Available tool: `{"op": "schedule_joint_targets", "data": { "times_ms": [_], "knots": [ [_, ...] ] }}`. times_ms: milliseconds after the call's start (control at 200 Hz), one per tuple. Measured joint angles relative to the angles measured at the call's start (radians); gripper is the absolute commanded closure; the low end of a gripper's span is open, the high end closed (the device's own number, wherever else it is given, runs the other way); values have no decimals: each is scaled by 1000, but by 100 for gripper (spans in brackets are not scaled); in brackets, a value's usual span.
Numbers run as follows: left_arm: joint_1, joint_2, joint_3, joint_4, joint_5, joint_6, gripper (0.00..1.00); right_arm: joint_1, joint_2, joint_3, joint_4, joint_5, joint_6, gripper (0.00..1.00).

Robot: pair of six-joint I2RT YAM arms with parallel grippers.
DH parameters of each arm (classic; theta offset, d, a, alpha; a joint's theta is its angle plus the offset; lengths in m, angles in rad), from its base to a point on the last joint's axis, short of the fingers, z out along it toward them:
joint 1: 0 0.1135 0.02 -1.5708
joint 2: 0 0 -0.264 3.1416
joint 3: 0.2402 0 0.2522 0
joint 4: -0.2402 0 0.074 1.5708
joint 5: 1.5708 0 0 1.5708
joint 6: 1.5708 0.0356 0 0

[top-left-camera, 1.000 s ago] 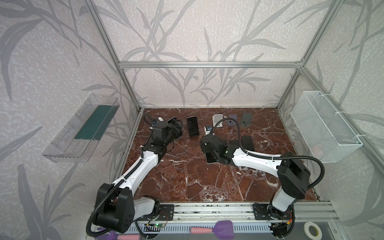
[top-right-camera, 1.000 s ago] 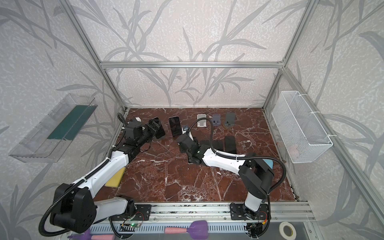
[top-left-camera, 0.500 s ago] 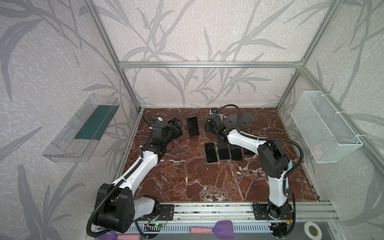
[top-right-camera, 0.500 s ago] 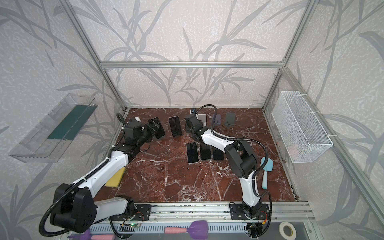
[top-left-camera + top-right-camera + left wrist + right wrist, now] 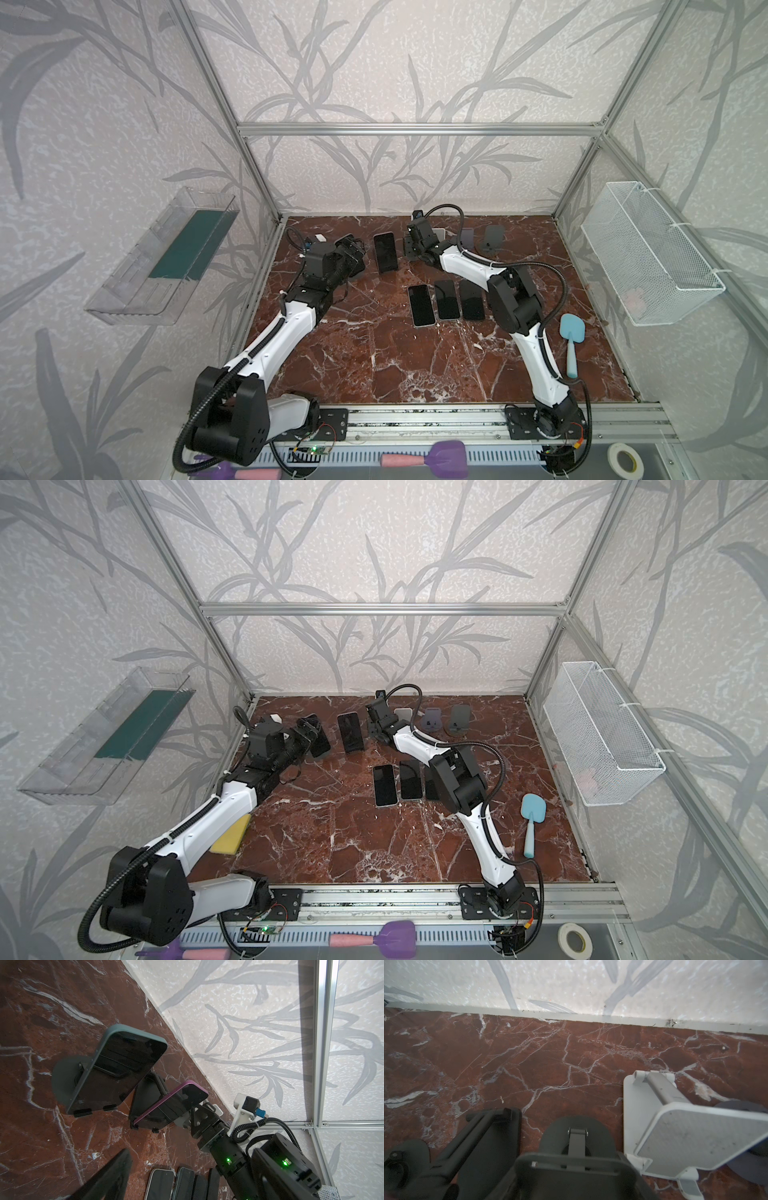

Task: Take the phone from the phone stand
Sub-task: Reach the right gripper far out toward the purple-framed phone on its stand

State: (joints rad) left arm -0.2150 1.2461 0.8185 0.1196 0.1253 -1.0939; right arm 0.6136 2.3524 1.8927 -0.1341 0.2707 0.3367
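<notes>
Your right claw is about half open just beside the purple-cased black-screened phone, which leans on its black folding stand at twelve o'clock on the red marble tabletop. Your left claw stands nearly wide open at ten o'clock.

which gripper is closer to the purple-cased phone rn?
Right. The right gripper sits right beside the purple-cased phone; the left gripper is farther off, past the green-cased phone.

I see bare tabletop across the near middle. Crowded phone stands line the far edge; four flat phones lie mid-right, blue spatula right of them.
</notes>
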Motion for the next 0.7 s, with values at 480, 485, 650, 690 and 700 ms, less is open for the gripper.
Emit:
{"op": "schedule_joint_targets", "data": {
  "times_ms": [480, 485, 650, 690, 700],
  "knots": [
    [0, 18, 0, 16, 27, -10, 10, -1, 108, 140, -61, 0, -24, 37],
    [0, 18, 0, 16, 27, -10, 10, -1, 108, 140, -62, 0, -24, 36],
    [0, 18, 0, 16, 30, -10, 10, -1, 108, 141, -82, 1, -28, 28],
    [0, 18, 0, 16, 30, -10, 10, -1, 108, 141, -87, 1, -33, 25],
    [0, 18, 0, 16, 30, -10, 10, -1, 108, 141, -88, 1, -37, 24]
  ]
}}
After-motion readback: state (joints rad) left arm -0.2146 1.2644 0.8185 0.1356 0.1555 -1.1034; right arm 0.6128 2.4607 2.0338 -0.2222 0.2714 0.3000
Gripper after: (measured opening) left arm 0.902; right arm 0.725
